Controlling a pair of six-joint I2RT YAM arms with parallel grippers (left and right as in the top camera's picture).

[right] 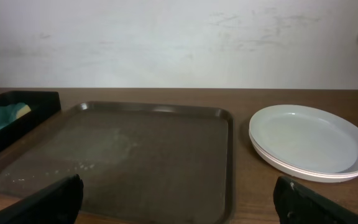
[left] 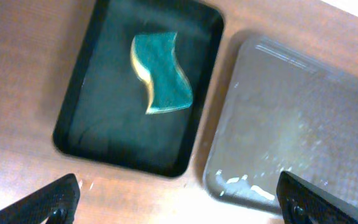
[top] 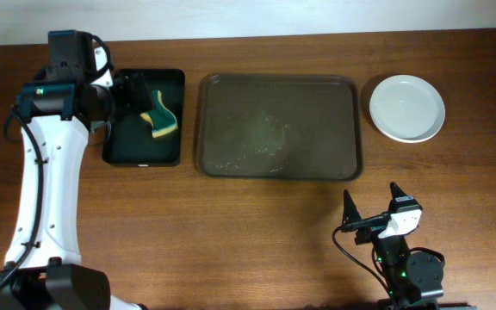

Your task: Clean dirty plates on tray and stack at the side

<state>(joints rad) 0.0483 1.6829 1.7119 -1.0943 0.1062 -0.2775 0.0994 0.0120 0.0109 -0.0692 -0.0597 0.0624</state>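
Observation:
The white plates [top: 407, 107] lie stacked on the table to the right of the tray; they also show in the right wrist view [right: 311, 141]. The dark brown-grey tray [top: 278, 126] holds no plates, only faint wet smears; it shows in the left wrist view [left: 303, 137] and the right wrist view [right: 123, 155]. My left gripper [top: 132, 90] is open and empty above the small black tray; in its own view its fingers [left: 179, 202] spread wide. My right gripper [top: 373, 205] is open and empty near the table's front, in front of the tray's right corner, and its fingertips show in the right wrist view [right: 179, 199].
A smaller, deeper black tray [top: 144, 148] stands left of the big tray and holds a green-and-yellow sponge [top: 159, 118], also seen in the left wrist view [left: 160, 73]. Bare wooden table lies in front of the trays.

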